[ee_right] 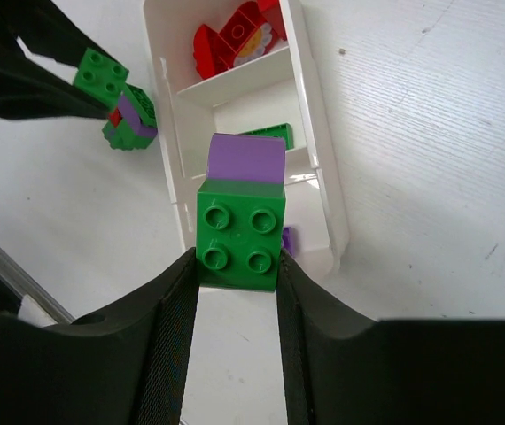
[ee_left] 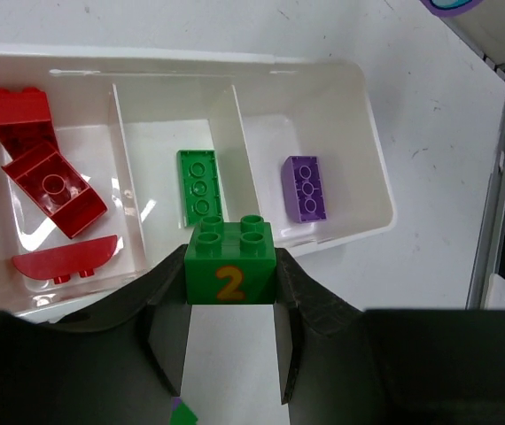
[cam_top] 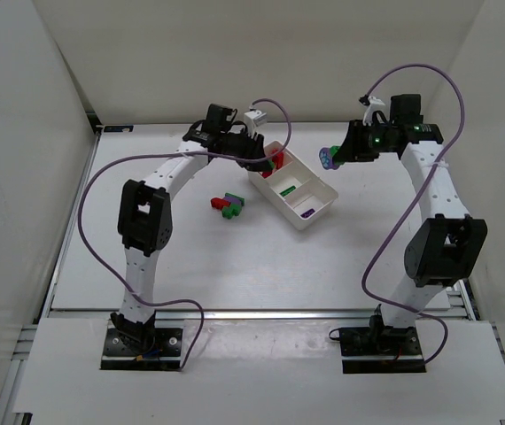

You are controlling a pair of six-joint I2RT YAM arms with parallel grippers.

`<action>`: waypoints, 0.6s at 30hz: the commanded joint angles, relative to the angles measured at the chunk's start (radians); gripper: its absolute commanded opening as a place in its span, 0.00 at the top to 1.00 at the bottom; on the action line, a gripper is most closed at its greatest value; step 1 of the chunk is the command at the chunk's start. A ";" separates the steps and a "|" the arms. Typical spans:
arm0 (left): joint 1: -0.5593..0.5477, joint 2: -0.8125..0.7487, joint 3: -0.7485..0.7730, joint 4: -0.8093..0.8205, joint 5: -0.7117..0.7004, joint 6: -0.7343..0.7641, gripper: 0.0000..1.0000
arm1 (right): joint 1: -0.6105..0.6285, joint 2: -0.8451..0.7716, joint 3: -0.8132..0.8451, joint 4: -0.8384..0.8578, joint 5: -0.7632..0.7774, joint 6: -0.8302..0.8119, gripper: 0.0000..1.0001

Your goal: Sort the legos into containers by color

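The white tray has three compartments. In the left wrist view the left one holds red bricks, the middle one a flat green brick, the right one a purple brick. My left gripper is shut on a green brick marked "2", above the tray's near wall; in the top view it is over the tray's far end. My right gripper is shut on a green brick with a purple brick stuck to it, held in the air right of the tray.
A small pile of red, green and purple bricks lies on the table left of the tray; it also shows in the right wrist view. White walls enclose the table on three sides. Purple cables loop over both arms.
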 commanded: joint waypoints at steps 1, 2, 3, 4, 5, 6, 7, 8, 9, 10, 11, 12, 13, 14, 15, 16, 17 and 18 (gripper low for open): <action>0.053 0.022 0.065 -0.020 0.107 0.047 0.90 | 0.004 -0.046 0.034 -0.061 0.023 -0.102 1.00; 0.063 0.030 0.078 -0.023 0.146 0.044 0.90 | 0.004 -0.044 0.036 -0.097 0.020 -0.114 1.00; 0.071 0.048 0.087 -0.029 0.163 0.041 0.90 | 0.001 -0.047 0.036 -0.108 0.020 -0.128 1.00; 0.085 0.056 0.105 -0.038 0.170 0.047 0.90 | 0.004 -0.058 0.022 -0.114 0.020 -0.142 1.00; 0.091 0.059 0.112 -0.044 0.175 0.052 0.90 | 0.004 -0.064 0.014 -0.120 0.021 -0.160 1.00; 0.094 0.065 0.115 -0.051 0.178 0.054 0.90 | 0.004 -0.067 0.008 -0.126 0.024 -0.168 1.00; 0.103 0.073 0.119 -0.054 0.181 0.063 0.90 | 0.004 -0.067 0.009 -0.134 0.026 -0.173 1.00; 0.108 0.078 0.127 -0.057 0.184 0.063 0.90 | 0.006 -0.062 0.017 -0.144 0.027 -0.185 1.00; 0.113 0.084 0.135 -0.066 0.184 0.064 0.90 | 0.009 -0.053 0.031 -0.170 0.035 -0.188 1.00; 0.114 0.096 0.142 -0.072 0.190 0.066 0.90 | 0.013 -0.047 0.034 -0.181 0.047 -0.191 1.00; 0.114 0.102 0.159 -0.078 0.203 0.075 0.90 | 0.016 -0.041 0.039 -0.190 0.050 -0.197 1.00; 0.113 0.108 0.167 -0.093 0.209 0.078 0.90 | 0.019 -0.035 0.042 -0.190 0.056 -0.205 1.00; 0.111 0.120 0.173 -0.098 0.221 0.081 0.90 | 0.032 -0.030 0.045 -0.189 0.060 -0.207 1.00; 0.111 0.127 0.179 -0.103 0.226 0.102 0.90 | 0.038 -0.024 0.051 -0.190 0.058 -0.207 1.00; 0.105 0.139 0.205 -0.129 0.223 0.121 0.90 | 0.047 -0.006 0.068 -0.195 0.064 -0.205 1.00; 0.103 0.144 0.220 -0.140 0.221 0.133 0.90 | 0.050 0.000 0.071 -0.194 0.066 -0.205 1.00; 0.100 0.148 0.231 -0.146 0.223 0.146 0.90 | 0.053 0.004 0.072 -0.189 0.067 -0.204 1.00; 0.100 0.150 0.245 -0.147 0.221 0.149 0.90 | 0.053 0.008 0.069 -0.184 0.064 -0.205 1.00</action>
